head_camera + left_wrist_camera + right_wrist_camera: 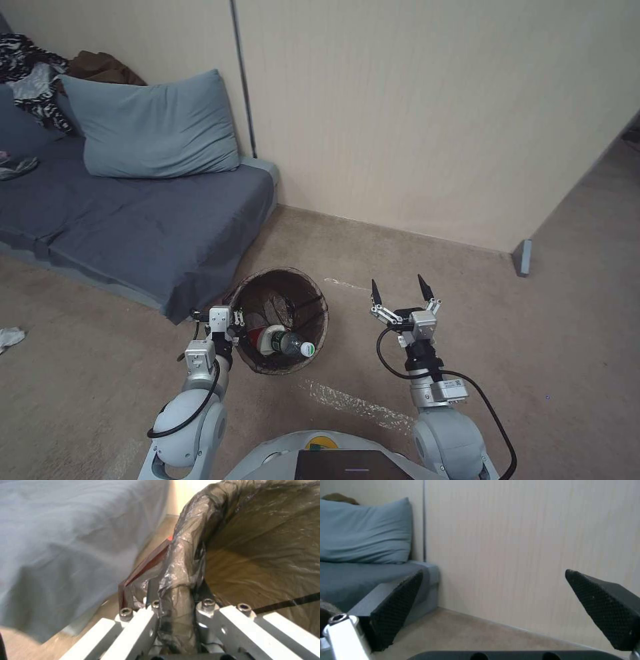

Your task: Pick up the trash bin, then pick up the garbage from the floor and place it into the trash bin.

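Observation:
The trash bin [323, 308], lined with a dark brown bag, is in front of me just left of centre. My left gripper [233, 320] is shut on its near-left rim; in the left wrist view the fingers [150, 620] pinch the bag-covered rim [180, 562]. Inside the bin lie a clear bottle with a green label [291, 344] and a red-and-white cup [261, 336]. My right gripper [399, 288] hangs open and empty to the right of the bin, its black fingertips [398, 605] wide apart. A white crumpled piece of garbage [9, 337] lies on the carpet at the far left.
A low grey-blue sofa [133, 227] with a pillow [150, 127] stands just left of and behind the bin. The beige wall [413, 113] runs behind. Open carpet [547, 347] lies to the right, with a grey post [524, 257] at the wall's corner.

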### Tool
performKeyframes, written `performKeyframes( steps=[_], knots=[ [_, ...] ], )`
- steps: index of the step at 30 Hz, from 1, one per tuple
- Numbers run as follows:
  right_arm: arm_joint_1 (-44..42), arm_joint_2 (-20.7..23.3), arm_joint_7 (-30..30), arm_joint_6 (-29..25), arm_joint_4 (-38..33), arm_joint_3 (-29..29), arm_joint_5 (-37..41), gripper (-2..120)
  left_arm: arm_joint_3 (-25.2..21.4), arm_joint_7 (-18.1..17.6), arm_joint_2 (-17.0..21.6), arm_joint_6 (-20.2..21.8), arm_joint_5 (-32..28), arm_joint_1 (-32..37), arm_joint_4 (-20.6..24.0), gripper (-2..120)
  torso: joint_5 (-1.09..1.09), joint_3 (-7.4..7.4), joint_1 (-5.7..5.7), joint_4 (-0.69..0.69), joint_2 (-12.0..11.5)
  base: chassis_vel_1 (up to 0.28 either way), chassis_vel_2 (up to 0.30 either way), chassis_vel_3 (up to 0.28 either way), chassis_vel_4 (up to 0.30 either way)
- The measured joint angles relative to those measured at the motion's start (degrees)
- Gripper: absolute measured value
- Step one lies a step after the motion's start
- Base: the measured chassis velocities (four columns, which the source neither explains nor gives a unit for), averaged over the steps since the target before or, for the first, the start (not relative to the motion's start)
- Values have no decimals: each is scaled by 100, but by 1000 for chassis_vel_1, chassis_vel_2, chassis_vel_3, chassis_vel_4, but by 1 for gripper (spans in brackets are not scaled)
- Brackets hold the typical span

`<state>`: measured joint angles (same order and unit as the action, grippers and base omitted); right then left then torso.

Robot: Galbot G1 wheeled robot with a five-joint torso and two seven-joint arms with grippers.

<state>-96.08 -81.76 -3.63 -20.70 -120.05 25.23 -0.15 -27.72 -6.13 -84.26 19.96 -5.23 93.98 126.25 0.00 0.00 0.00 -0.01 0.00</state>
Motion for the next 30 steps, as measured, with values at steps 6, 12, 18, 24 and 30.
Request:
performKeyframes(
  steps=[6, 12, 18, 24, 30],
  knots=[
    [15, -5, 7, 0, 15, -13, -2, 100, -20, 7, -8, 0, 0, 28, 1, 3, 0, 0, 0, 0, 0, 92, 86, 88, 91],
    [72, -17, 37, 19, 30, -36, -3, 100, -41, 16, -32, 0, -6, 74, 40, 3, 0, 0, 0, 0, 0, 107, 101, 107, 104],
    [109, -9, 46, 42, 25, -32, -3, 100, -41, 16, -42, 0, -13, 69, 49, 3, 0, 0, 0, 1, 0, 137, 126, 134, 120],
    [160, -12, 68, 67, 25, -38, -3, 100, -48, 22, -43, 0, -20, 69, 50, 3, 0, 0, 0, 1, 0, 124, 125, 130, 123],
    [176, -7, 79, 71, 32, -48, -3, 100, -68, 23, -38, 0, -20, 84, 50, 3, 0, 0, 0, 1, 0, 125, 118, 115, 124]
  ],
)
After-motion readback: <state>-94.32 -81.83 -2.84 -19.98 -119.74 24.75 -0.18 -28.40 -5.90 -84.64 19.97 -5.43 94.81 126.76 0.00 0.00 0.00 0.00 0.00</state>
